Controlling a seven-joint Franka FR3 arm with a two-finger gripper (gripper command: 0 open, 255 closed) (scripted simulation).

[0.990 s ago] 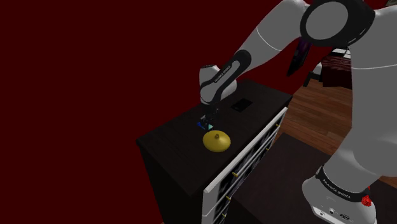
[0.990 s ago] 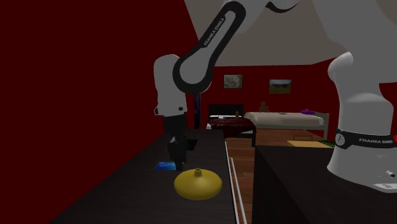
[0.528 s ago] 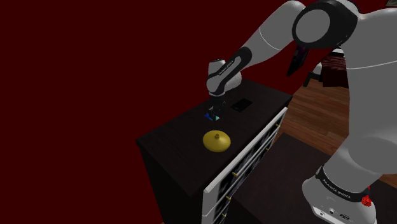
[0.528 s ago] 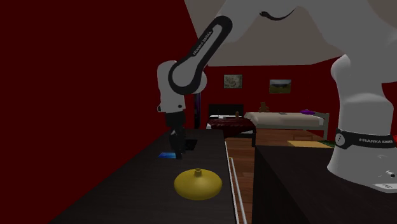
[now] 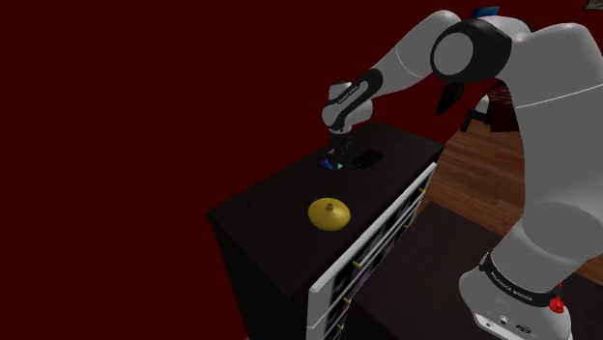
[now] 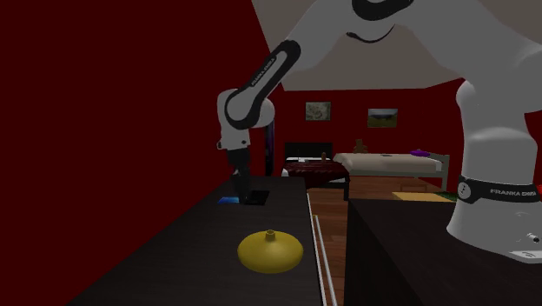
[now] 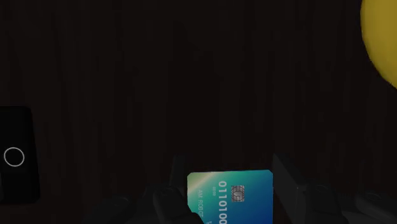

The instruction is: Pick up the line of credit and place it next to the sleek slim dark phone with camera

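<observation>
The credit card (image 7: 230, 197) clasped between my fingers (image 7: 289, 184) has a smooth, glossy face, blue running into green, with a small metallic chip. The fingers look matt black. The dresser top (image 7: 191, 76) is dark and matt, with faint straight streaks like stained wood. The phone (image 7: 16, 153) lying on it is a flat, smooth black slab. Well apart from the phone, the yellow dome (image 5: 329, 213) looks smooth, softly shiny. My arm (image 5: 406, 68) wears a smooth white shell.

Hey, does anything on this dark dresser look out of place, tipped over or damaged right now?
Nothing stands out. The card is clasped in the gripper close to the phone, and the yellow domed object rests upright on the dresser top.
</observation>
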